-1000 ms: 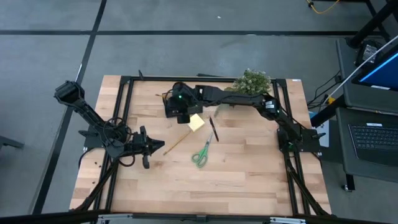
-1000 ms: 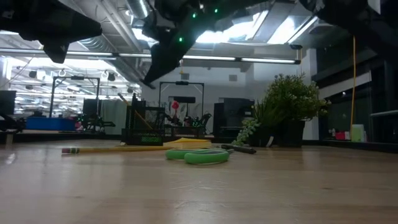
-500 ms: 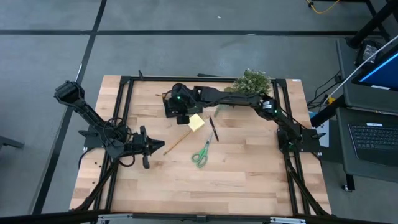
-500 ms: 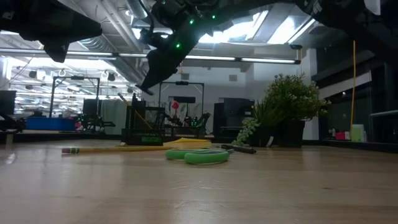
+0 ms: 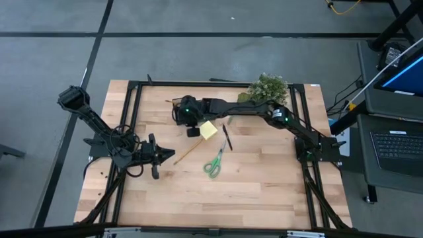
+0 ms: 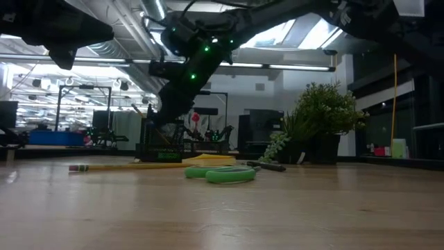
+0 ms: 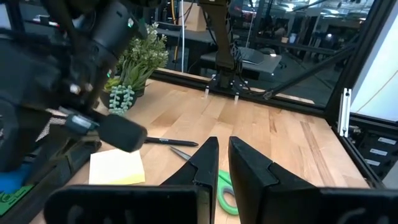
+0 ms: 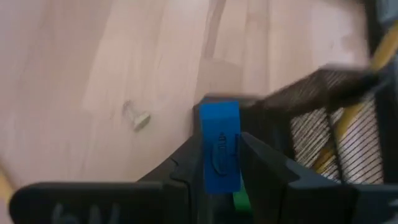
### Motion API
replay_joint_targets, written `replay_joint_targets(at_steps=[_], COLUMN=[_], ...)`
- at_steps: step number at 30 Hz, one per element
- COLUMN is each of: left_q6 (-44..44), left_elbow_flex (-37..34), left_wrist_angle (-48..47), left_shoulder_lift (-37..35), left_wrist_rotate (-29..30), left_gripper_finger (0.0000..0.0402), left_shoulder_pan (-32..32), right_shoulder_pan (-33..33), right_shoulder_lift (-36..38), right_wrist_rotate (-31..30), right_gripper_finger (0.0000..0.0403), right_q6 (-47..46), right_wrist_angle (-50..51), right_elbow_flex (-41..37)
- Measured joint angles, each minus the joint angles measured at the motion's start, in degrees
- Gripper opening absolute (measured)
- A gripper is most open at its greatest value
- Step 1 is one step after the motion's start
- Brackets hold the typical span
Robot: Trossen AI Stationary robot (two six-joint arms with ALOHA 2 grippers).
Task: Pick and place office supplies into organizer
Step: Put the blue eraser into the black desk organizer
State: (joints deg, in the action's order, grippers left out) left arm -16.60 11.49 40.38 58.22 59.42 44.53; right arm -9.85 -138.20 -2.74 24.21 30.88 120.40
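Right arm stretched out, left arm idle

We see our right gripper (image 8: 219, 163) reaching far across to the back left, its fingers clamped on something blue. Our left gripper (image 5: 166, 156) hovers well above the table's left, fingers nearly together, holding nothing.

My two arms are dark, jointed tubes with black cabling. The right arm (image 5: 264, 109) carries small green indicator lights near its wrist. The left gripper (image 7: 222, 163) has blocky, wedge-shaped matte black fingers.
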Motion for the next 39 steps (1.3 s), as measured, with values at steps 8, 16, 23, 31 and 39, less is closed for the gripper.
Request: replay_joint_targets(at_steps=[8, 16, 23, 31, 39], left_q6=[0.3, 0.4, 1.1, 1.4, 1.4], left_elbow_flex=[0.0, 0.0, 0.0, 0.0, 0.0], left_wrist_angle=[0.0, 0.0, 0.0, 0.0, -0.1], left_shoulder_lift=[0.0, 0.0, 0.0, 0.0, 0.0], left_wrist_rotate=[0.0, 0.0, 0.0, 0.0, 0.0], left_gripper_finger=[0.0033, 0.0033, 0.0033, 0.0033, 0.0033], left_shoulder_pan=[0.0, 0.0, 0.0, 0.0, 0.0], right_shoulder_pan=[-0.4, -1.7, -2.2, -3.5, -3.5], right_shoulder_lift=[-2.7, -2.8, -2.8, -2.8, -2.7], right_wrist_rotate=[0.0, -0.6, -0.7, -0.7, -0.6], right_gripper_finger=[0.0101, 0.0101, 0.0101, 0.0101, 0.0101], right_q6=[0.0, -1.5, -1.4, -1.3, -1.4], right_wrist_angle=[-1.1, -3.4, -4.1, -3.3, -2.3], right_elbow_flex=[0.0, 0.0, 0.0, 0.0, 0.0])
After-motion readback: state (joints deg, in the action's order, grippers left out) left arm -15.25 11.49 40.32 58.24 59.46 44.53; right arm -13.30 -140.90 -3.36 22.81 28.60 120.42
